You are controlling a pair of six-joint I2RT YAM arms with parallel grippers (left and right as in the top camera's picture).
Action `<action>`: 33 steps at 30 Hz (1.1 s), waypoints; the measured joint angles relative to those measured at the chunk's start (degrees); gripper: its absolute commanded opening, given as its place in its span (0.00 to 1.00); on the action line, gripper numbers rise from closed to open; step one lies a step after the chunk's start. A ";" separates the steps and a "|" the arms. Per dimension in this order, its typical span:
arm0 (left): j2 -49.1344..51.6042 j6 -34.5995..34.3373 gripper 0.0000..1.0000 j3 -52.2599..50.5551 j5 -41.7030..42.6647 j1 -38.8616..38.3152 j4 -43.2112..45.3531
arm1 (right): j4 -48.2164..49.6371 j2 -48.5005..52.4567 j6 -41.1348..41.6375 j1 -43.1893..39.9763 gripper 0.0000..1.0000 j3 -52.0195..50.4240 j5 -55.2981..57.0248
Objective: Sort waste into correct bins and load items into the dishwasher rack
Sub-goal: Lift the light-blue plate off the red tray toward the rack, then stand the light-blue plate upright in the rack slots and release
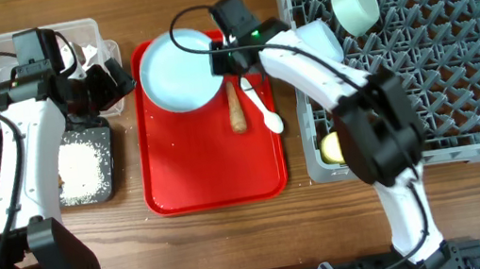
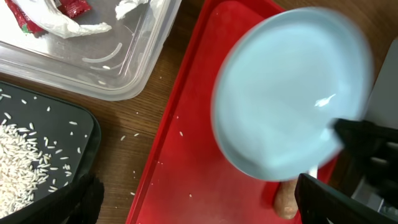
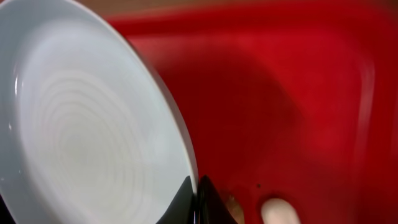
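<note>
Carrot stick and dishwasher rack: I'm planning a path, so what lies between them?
The white plastic spoon, lying on the red tray, as the overhead view shows.

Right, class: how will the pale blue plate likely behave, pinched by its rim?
The plate looks rigid, so it probably won't flex. Its glossy surface may slip from the right tool, pinching only the rim. Held at one edge, it could swing.

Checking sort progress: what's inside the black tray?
Loose white rice grains lie in the black tray. The left arm covers part of it overhead, so anything there is hidden.
</note>
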 measured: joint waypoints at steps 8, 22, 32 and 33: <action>0.00 -0.02 1.00 0.00 0.00 0.00 0.02 | -8.50 -21.66 -10.58 0.00 0.04 1.55 26.88; 0.00 -0.02 1.00 0.00 0.00 0.00 0.02 | -49.24 -40.76 -10.29 -2.78 0.04 1.77 61.33; 0.04 -0.02 1.00 0.00 -0.02 0.00 0.00 | -35.04 -40.35 -10.23 -15.50 0.04 -17.86 62.29; 0.04 -0.02 1.00 0.00 -0.02 0.00 -0.02 | -31.65 -40.30 -12.20 -15.43 0.04 -19.76 61.75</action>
